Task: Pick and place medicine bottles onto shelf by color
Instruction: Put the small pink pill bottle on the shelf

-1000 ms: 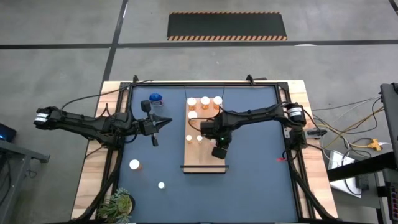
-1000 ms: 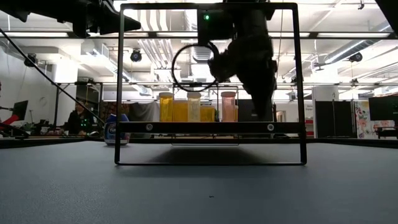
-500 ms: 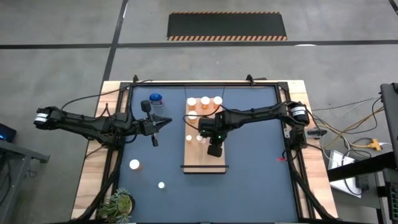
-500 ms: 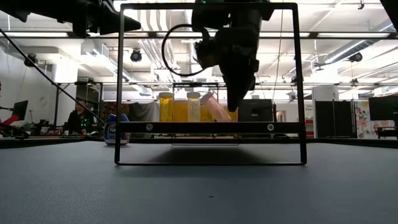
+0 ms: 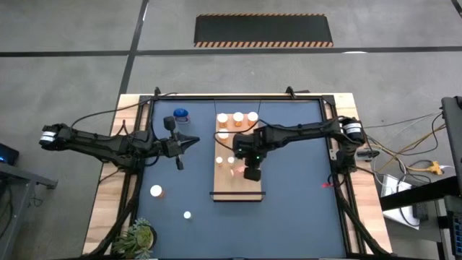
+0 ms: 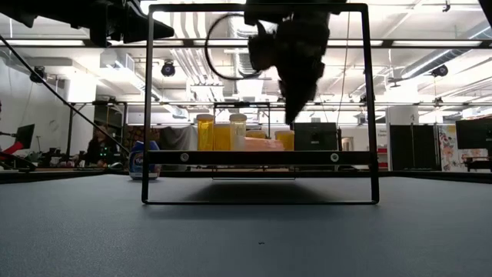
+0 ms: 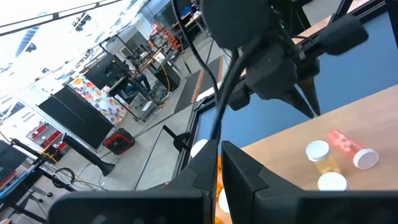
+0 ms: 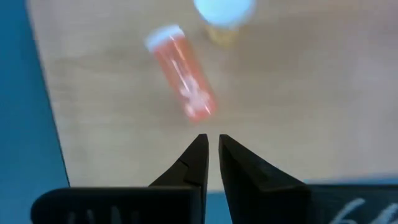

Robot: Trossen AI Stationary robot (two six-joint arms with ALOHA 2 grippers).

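The wooden shelf (image 5: 238, 186) lies mid-table. Several orange bottles with white caps stand on its far half (image 5: 237, 117), and two small ones (image 5: 225, 160) stand near its middle. A pink-orange bottle (image 5: 235, 171) lies on its side on the shelf; it also shows in the right wrist view (image 8: 183, 81) and the low view (image 6: 261, 143). My right gripper (image 5: 250, 173) hovers above the shelf just beside this bottle's bottom end, shut and empty. My left gripper (image 5: 190, 142) waits left of the shelf, shut and empty. A blue bottle (image 5: 180, 114) stands on the table behind it.
Two loose white-capped bottles (image 5: 156, 191) (image 5: 187, 214) stand on the blue table at the near left. A green plant (image 5: 137, 237) sits at the near left corner. A black frame (image 6: 261, 8) rises around the shelf in the low view.
The pink-orange bottle, upright on the shelf a second ago, has tipped over and now lies on its side. My right gripper has shifted a little toward the table's left and risen slightly, and now stands clear of the bottle.
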